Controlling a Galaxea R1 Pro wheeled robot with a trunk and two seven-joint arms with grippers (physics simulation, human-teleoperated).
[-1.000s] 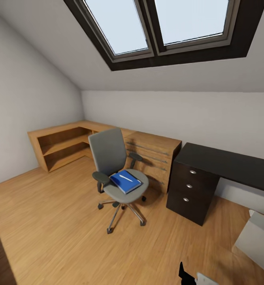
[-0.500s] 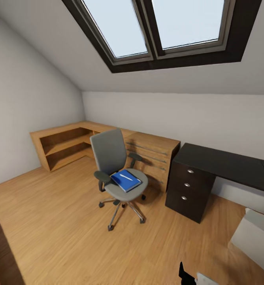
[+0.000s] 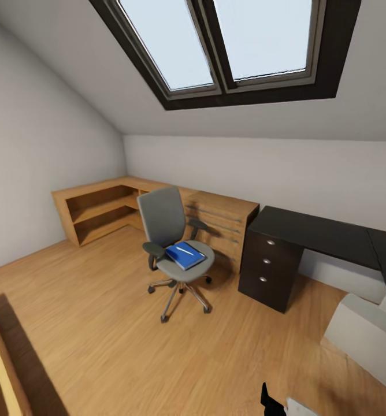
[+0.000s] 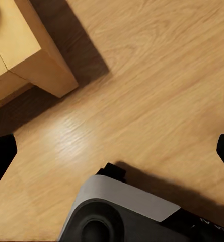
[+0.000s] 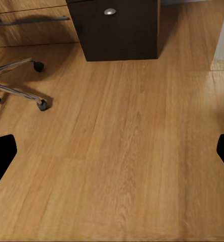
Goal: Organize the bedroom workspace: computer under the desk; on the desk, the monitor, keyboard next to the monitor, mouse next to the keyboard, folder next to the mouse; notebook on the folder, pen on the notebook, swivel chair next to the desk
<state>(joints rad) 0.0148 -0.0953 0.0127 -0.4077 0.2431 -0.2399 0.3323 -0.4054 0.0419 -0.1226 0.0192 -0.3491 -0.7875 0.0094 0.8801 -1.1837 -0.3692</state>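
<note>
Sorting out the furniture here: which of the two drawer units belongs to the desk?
The dark drawer unit with round silver knobs, under the black desk. The light wooden dresser beside it, behind the swivel chair, has long bar handles.

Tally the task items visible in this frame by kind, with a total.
Swivel chair: 1
Blue notebook, on the chair seat: 1
Pen, on the notebook: 1
Black-topped desk: 1
Light grey computer tower, on the floor by the desk: 1
Total: 5
</note>
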